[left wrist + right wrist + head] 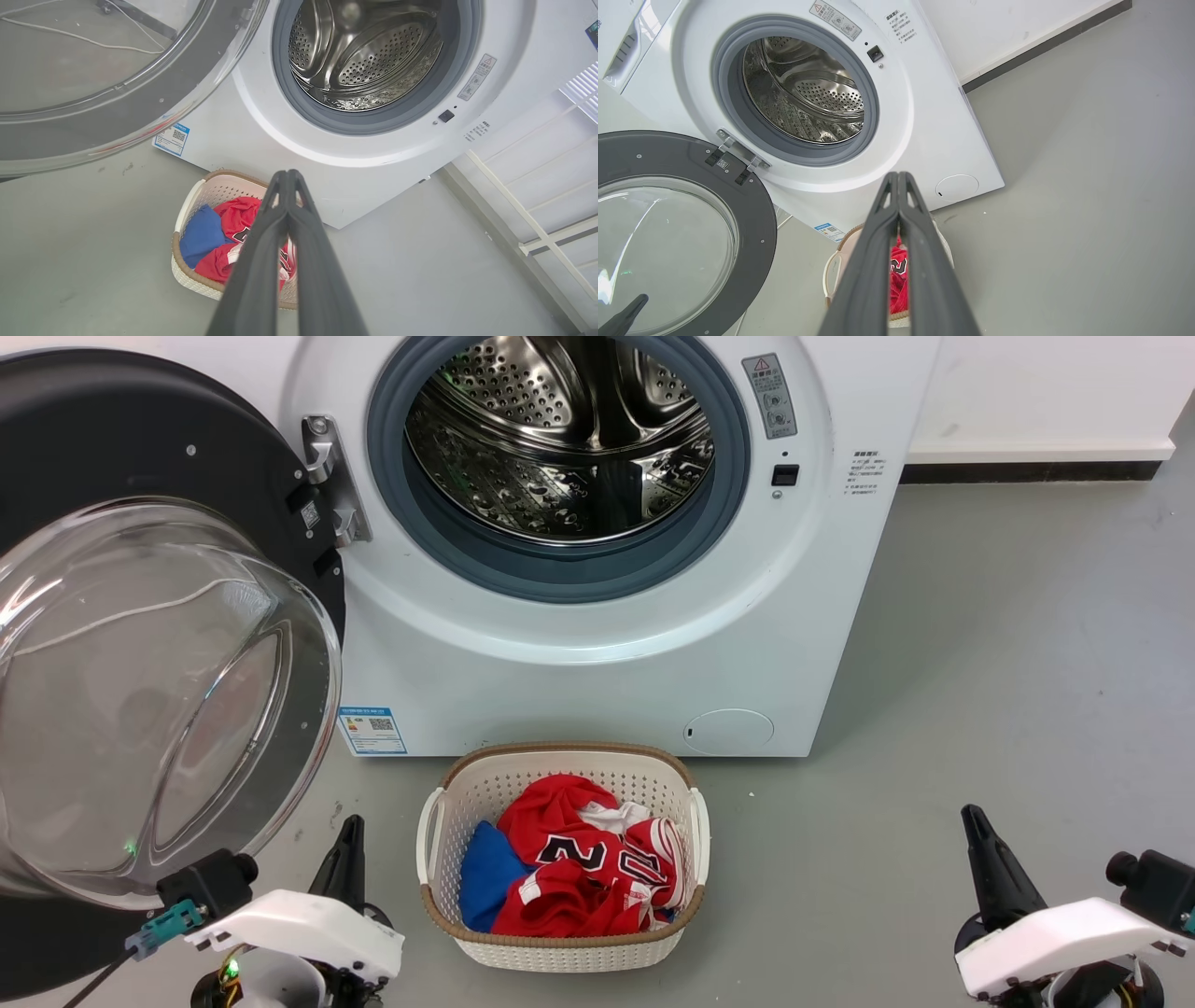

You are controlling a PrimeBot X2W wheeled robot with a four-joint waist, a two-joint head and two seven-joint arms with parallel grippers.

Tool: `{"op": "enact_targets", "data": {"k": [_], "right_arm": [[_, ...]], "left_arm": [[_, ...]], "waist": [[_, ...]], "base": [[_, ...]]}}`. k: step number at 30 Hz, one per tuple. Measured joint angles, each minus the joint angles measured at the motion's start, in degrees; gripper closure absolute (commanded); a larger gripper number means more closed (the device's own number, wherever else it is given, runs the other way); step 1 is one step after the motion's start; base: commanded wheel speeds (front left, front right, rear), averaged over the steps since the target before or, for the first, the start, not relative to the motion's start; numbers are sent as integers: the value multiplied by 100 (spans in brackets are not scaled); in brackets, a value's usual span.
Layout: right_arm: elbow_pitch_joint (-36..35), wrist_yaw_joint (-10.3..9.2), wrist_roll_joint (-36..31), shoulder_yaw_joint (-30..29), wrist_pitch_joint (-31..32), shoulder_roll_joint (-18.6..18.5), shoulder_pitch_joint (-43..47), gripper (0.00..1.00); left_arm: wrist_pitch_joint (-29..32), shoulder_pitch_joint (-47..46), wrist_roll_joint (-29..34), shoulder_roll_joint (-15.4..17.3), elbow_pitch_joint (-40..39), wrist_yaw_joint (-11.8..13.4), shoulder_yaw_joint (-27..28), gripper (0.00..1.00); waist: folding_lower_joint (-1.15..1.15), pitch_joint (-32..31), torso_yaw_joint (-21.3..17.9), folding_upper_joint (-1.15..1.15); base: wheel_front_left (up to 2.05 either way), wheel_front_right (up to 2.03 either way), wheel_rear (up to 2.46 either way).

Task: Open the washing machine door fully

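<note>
Both grippers (350,831) (976,821) pinched closed, empty, washing machine door (140,476) swung wide, laundry basket (560,947) before washing machine (579,681)

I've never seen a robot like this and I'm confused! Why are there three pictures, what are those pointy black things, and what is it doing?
The three pictures come from three cameras on one robot. One sits on its head, looking down. There you see the left gripper and right gripper. The other two cameras ride on its wrists, so each shows its own two long dark fingers close up, pressed together and holding nothing. In front stands the washing machine. The washing machine door, black with a bulging glass window, is swung open to the left, so you see the shiny drum. On the grey floor sits a white basket of red and blue clothes.
</note>
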Motion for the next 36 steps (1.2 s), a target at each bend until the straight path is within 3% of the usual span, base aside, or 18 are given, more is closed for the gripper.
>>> {"op": "enact_targets", "data": {"k": [9,36], "right_arm": [[83,-1,947,-48,97,0,-103,100],[266,-1,2838,-160,256,1,-288,100]], "left_arm": [[221,-1,-683,-178,-36,-182,301,100],[667,-1,-2076,-535,-100,-584,962,100]], "waist": [[0,8,4,0],[0,27,13,0]], "base": [[0,0,0],[0,0,0]]}}
